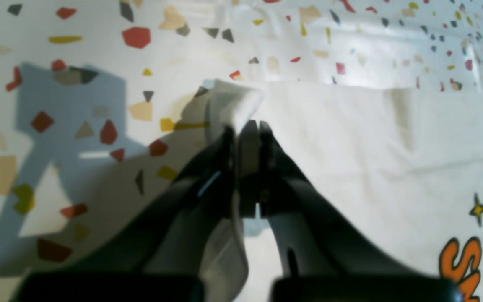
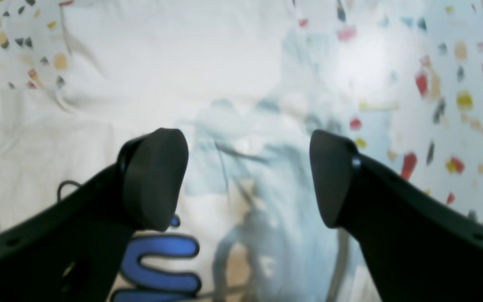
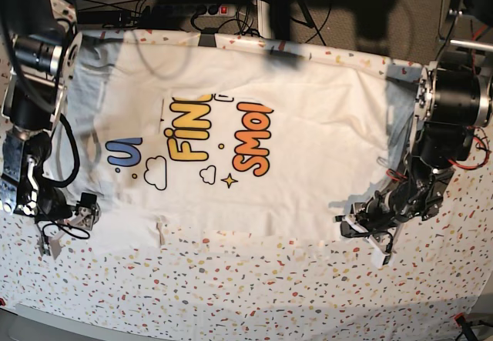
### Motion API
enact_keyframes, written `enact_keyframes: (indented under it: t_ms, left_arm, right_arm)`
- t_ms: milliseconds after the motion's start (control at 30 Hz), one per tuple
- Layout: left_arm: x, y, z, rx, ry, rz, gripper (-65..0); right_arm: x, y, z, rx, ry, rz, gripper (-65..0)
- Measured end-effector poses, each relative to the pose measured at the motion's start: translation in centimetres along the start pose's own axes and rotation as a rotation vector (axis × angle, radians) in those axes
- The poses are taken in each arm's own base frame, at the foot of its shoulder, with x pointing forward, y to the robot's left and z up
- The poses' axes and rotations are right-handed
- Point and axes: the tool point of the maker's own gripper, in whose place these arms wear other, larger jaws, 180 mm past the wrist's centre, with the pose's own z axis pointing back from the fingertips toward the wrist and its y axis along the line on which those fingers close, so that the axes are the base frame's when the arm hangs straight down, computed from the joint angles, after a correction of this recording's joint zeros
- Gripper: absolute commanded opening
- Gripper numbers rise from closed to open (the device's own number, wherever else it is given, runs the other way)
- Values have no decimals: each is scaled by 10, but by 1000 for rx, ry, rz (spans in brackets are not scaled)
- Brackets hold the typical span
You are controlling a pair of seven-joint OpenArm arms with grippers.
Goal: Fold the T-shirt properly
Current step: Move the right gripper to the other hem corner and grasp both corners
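The white T-shirt (image 3: pixel 308 179) lies spread on the table with its print facing up. In the left wrist view my left gripper (image 1: pixel 250 126) is shut on a bunched fold of the T-shirt (image 1: pixel 350 138) at its corner, and cloth also hangs between the fingers below. The base view puts that gripper (image 3: pixel 348 225) at the shirt's near right corner. My right gripper (image 2: pixel 243 178) stands open just above the T-shirt (image 2: pixel 162 63), with blue letters (image 2: pixel 157 268) under its left finger. Seen from the base, it (image 3: pixel 83 212) is at the shirt's near left edge.
A white table cover with coloured speckles (image 3: pixel 231 295) shows around the shirt, widest along the near side. Cables and a power strip (image 3: pixel 208 8) lie behind the table's far edge. Both arm bases (image 3: pixel 454 102) stand at the table's sides.
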Motion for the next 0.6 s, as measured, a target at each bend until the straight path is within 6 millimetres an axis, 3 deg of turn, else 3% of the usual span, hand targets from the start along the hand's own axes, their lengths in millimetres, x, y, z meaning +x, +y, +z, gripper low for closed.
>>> enact_keyframes:
  t_ms: [167,433,600]
  left_arm:
    - [0,0,0,0,1,2,-650]
    - [-4,0,0,0,19,0,-650]
    - [-4,0,0,0,19,0,-650]
  right_arm:
    - [16,-20,-17,-125,42,33,-180]
    - [-27,-55,-22,-235,154,-20,-180]
    - [-36,-61,-21,-244,162,-21,-181]
